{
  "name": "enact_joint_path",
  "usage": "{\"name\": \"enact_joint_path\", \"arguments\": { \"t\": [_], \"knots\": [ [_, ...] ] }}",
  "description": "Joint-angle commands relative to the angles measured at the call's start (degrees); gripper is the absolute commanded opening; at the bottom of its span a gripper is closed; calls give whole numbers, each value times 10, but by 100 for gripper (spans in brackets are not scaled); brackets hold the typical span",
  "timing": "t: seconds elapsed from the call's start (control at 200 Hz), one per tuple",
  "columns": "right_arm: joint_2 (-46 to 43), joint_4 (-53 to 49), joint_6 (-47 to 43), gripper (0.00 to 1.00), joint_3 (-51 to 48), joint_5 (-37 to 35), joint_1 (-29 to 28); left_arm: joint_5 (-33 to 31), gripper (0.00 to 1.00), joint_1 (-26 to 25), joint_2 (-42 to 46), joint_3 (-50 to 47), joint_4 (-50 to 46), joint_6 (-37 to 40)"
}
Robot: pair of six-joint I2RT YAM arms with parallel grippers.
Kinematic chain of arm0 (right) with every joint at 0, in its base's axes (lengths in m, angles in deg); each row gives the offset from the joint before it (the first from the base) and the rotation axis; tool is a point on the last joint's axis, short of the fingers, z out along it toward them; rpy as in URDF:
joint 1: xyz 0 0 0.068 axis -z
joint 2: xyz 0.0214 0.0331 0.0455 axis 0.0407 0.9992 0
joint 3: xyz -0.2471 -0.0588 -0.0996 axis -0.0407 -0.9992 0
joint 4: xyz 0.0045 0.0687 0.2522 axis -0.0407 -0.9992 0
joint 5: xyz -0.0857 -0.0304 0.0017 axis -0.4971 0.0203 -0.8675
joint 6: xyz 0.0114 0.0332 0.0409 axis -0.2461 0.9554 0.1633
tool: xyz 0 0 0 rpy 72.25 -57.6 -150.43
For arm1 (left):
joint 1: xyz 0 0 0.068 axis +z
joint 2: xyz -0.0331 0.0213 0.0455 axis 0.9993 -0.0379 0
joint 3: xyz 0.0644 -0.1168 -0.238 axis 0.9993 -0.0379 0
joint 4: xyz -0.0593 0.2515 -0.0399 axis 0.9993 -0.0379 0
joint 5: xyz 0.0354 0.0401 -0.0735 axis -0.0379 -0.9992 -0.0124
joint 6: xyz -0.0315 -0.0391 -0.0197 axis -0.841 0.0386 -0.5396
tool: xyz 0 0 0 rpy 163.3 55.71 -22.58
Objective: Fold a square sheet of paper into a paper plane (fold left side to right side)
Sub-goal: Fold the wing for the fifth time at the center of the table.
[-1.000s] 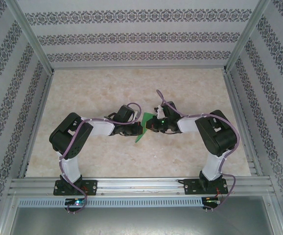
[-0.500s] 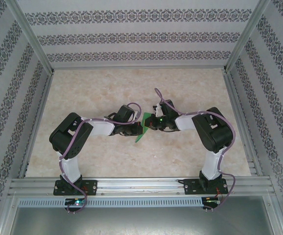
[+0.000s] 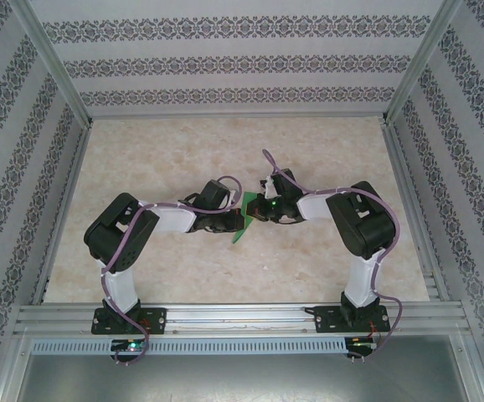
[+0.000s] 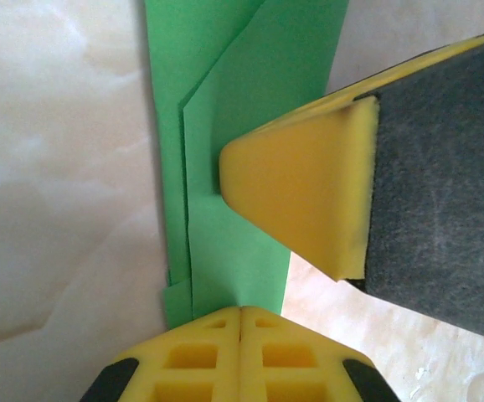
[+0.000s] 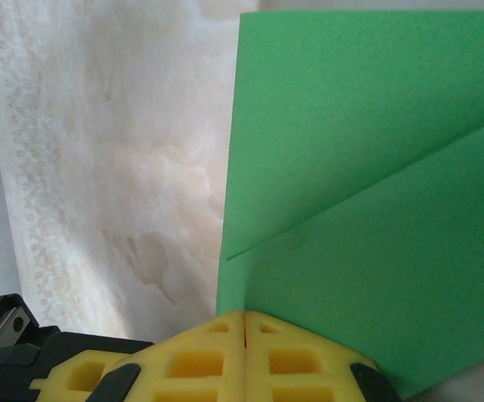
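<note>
Right claw [image 5: 244, 320] edged left; wrist views reveal folds in paper [image 4: 250, 126].

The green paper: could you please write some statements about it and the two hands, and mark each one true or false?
1. The green paper shows overlapping folded layers. True.
2. The left hand is wide open. False: its fingers are shut together at the paper's edge.
3. The right hand is shut, with its tip at the paper. True.
4. The paper lies against the far wall. False: it is near the middle of the table, between the two hands.
</note>
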Motion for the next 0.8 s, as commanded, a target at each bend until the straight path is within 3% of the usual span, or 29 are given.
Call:
{"name": "enact_joint_path", "arguments": {
  "t": [0.0, 0.2, 0.44, 0.605, 0.794],
  "knots": [
    [29, -71, -29, 0, 4, -43, -5, -61, 7, -5, -7, -26, -94, 15],
    [54, -102, -47, 0, 11, -34, -4, -49, 16, -2, 68, 11, -131, 29],
    [59, -129, -74, 0, 22, -35, -3, -24, 18, -2, 130, 22, -182, 35],
    [60, -143, -84, 0, 27, -37, -2, 56, 15, -3, 119, 2, -123, -2],
    [59, -146, -87, 0, 28, -40, -1, 95, 14, -3, 88, 5, -59, -27]
  ]
}}
